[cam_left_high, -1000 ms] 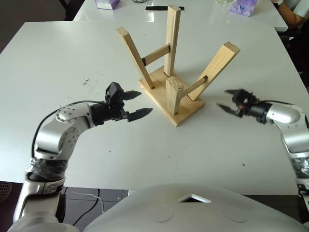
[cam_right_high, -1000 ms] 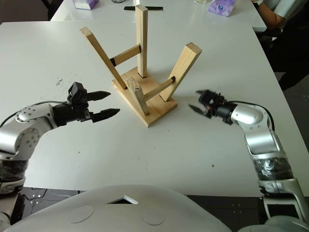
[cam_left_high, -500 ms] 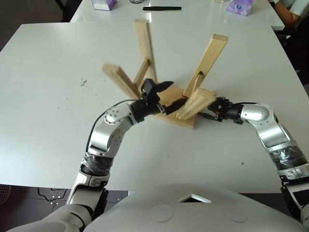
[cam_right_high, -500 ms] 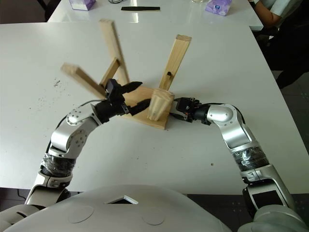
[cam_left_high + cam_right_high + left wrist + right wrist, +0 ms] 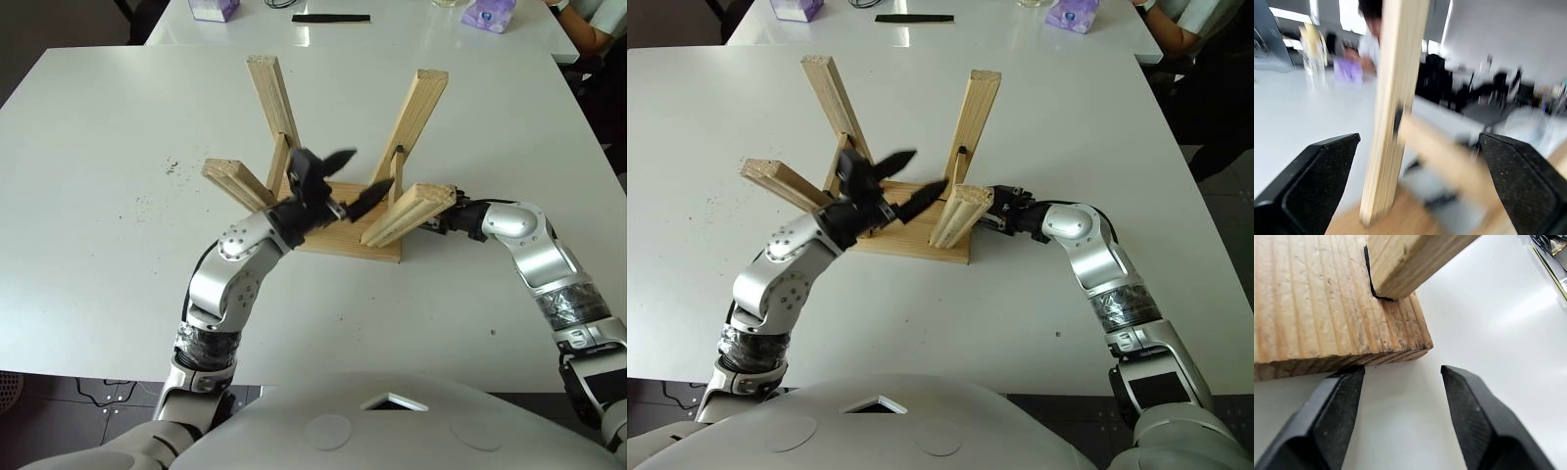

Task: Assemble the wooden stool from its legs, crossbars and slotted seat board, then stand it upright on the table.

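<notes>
I am holding my left tool [image 5: 364, 174] at the middle of the frame, its two black fingers spread wide and gripping nothing, hovering above the seat board [image 5: 921, 245] in among the legs. The wooden stool [image 5: 362, 250] is lying upside down at the centre of the white table [image 5: 98, 137], its seat board resting flat and its four legs pointing up and splaying outward. Two tall legs [image 5: 274, 98] are rising toward the upper middle of the frame, and two nearer ones [image 5: 407, 211] are leaning out to left and right. A crossbar [image 5: 282, 164] is joining the two left legs. I am keeping my right tool [image 5: 1403, 374] low at centre right, just beside the right corner of the seat board and behind the nearer right leg. Its fingers are standing apart and clasping nothing, and I cannot tell whether one fingertip is touching the board's edge.
</notes>
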`<state>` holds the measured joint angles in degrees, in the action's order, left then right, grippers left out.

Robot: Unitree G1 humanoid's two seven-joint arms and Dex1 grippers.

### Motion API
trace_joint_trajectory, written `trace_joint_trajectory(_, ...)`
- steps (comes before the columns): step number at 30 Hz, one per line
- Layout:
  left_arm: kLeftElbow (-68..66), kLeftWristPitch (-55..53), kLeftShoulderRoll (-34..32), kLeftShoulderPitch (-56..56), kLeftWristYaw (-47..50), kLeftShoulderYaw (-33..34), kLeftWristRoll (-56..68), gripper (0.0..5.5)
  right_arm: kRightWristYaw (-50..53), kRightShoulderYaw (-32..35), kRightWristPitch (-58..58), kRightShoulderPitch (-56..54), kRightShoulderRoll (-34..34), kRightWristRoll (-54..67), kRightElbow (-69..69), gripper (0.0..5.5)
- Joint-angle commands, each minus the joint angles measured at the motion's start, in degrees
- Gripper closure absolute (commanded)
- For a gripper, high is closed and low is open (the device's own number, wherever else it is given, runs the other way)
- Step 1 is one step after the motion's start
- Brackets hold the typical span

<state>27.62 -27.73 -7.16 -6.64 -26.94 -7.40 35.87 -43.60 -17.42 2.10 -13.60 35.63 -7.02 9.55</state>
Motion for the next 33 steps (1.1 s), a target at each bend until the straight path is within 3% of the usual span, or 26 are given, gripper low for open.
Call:
trace_joint_trajectory(1, 6.85, -3.23, 3.99, -6.82, 8.59, 5.69, 9.88, 0.98, 0.69, -0.06, 1.15, 2.45, -0.06, -1.38, 1.72, 2.62)
trace_joint_trajectory(5, 13.30, -6.29, 1.03, -16.53, 18.77, 13.08, 22.70, 0.98, 1.48, 0.94, 1.16, 3.52, 0.42, -0.87, 1.36, 2.62)
trace_joint_trajectory(7, 16.29, -5.95, -6.66, -22.98, 22.58, 20.16, 33.90, 0.98, 0.94, 1.49, 0.92, 4.99, 1.59, -0.80, 0.61, 2.62)
trace_joint_trajectory(10, 11.47, -5.95, -24.38, -34.93, 22.58, 32.75, 45.95, 0.98, 1.11, 2.69, 1.27, 8.34, 2.87, -0.56, -0.91, 2.62)
trace_joint_trajectory(12, 3.43, -6.71, -35.07, -34.50, 15.39, 38.64, 39.53, 0.98, 0.64, 3.80, 2.24, 11.21, 3.89, 0.31, -3.12, 2.62)
trace_joint_trajectory(14, -3.67, -2.52, -41.29, -22.09, 3.95, 39.31, 24.46, 0.98, 0.30, 5.33, 2.92, 14.38, 4.97, 1.17, -5.43, 2.62)
trace_joint_trajectory(18, -14.81, 15.71, -43.48, 6.22, -9.23, 29.66, -2.94, 0.98, -0.29, 7.16, 3.85, 18.42, 7.13, 2.37, -9.02, 2.62)
trace_joint_trajectory(21, -23.28, 28.40, -42.15, 15.44, -7.70, 19.94, -18.78, 0.98, -2.02, 7.30, 4.46, 19.52, 8.32, 2.81, -11.44, 2.62)
trace_joint_trajectory(26, -36.10, 44.22, -38.79, 18.82, -7.60, 9.06, -33.09, 0.98, -4.22, 5.51, 5.63, 19.46, 8.84, 2.67, -14.38, 2.62)
trace_joint_trajectory(33, -48.12, 57.83, -30.00, 16.64, -5.56, 2.62, -38.00, 0.98, -4.90, 3.15, 7.09, 19.35, 8.54, 1.84, -15.56, 2.62)
